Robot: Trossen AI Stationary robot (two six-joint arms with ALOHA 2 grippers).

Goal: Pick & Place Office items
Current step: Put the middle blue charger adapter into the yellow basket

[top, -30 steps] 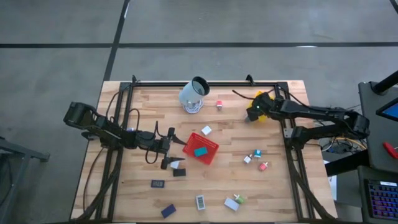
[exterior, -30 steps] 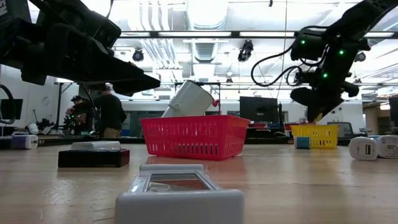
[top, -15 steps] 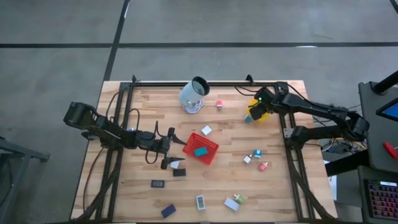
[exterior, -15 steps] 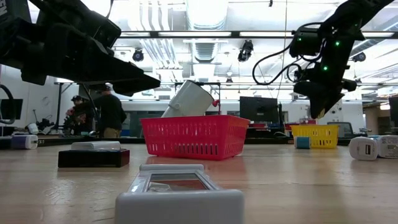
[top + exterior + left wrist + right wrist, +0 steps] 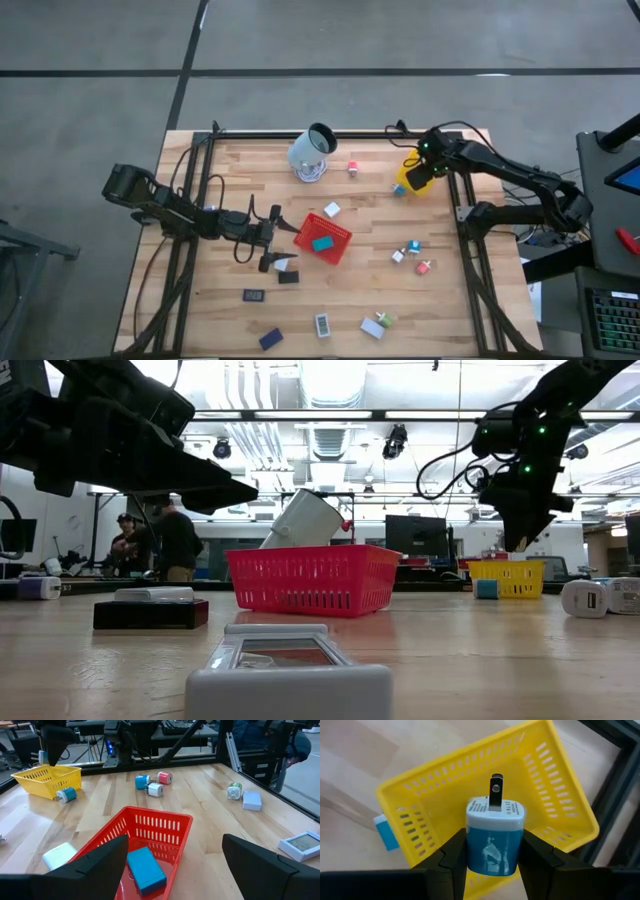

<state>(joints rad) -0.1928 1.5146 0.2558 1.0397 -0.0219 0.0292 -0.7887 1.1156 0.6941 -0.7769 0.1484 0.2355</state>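
So, right gripper (image 5: pixel 495 852) hangs above the yellow tray (image 5: pixel 555 795), fingers clamped on a blue-and-white plug block (image 5: pixel 495 837), prongs pointing away from the wrist. A small teal block (image 5: pixel 399 189) lies on the table just beside that tray. Left gripper (image 5: pixel 282 243) sits beside the red tray (image 5: pixel 338 244), fingers spread wide, nothing between them. A teal block (image 5: pixel 146 869) lies inside the red tray, and a white block (image 5: pixel 332 210) sits just outside it. A black flat piece (image 5: pixel 288 276) with a white one right behind it is just beside the red tray. Blue, white and pink blocks (image 5: pixel 412 253) are clustered well apart from it. The big pale cup (image 5: pixel 312 152) lies tipped near the table's far edge.
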